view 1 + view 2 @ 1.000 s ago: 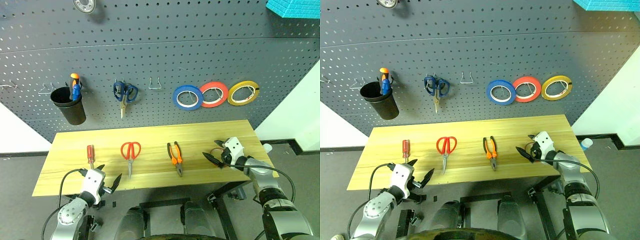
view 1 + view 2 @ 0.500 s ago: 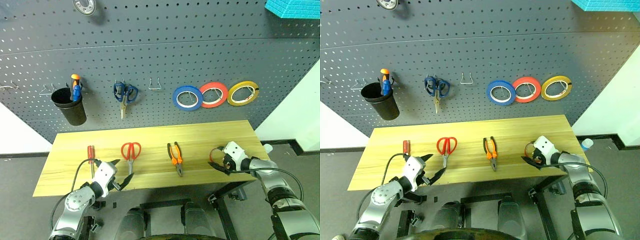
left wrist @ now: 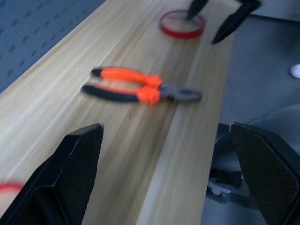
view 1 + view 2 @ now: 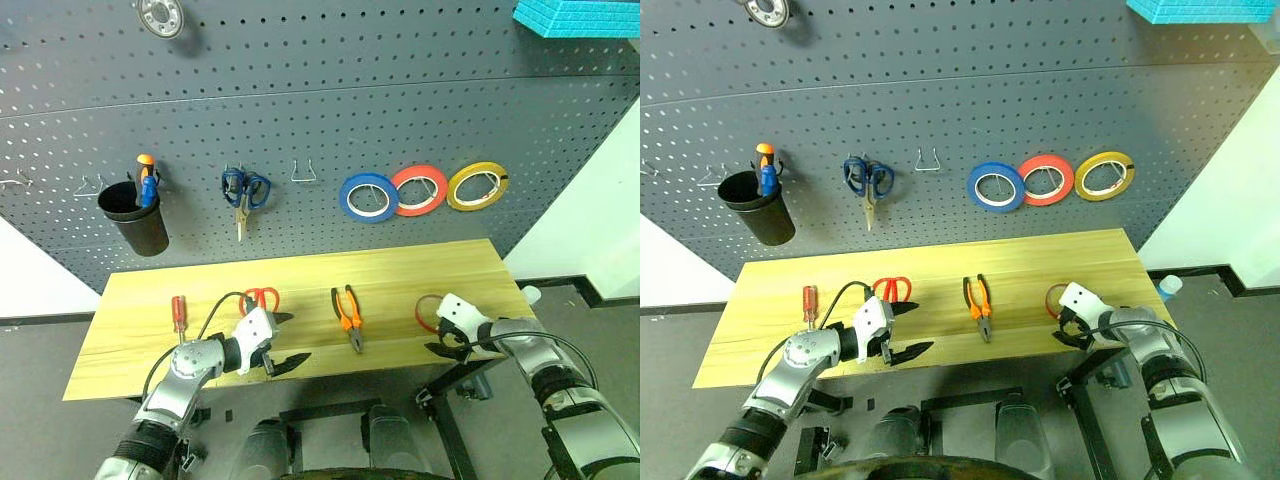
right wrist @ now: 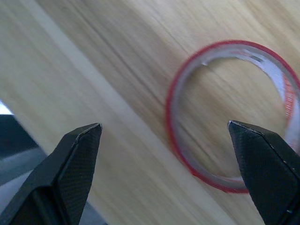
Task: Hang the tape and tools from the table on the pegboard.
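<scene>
Both spread claws are at the table (image 4: pixel 300 270) front edge.

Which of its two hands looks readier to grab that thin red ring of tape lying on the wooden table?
The right gripper, probably: it is open right beside the thin red tape ring, while the left gripper is far along the table near the scissors.

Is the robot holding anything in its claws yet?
No. Both claws are open and empty: the right claw is by the red tape ring, the left claw near the scissors.
</scene>
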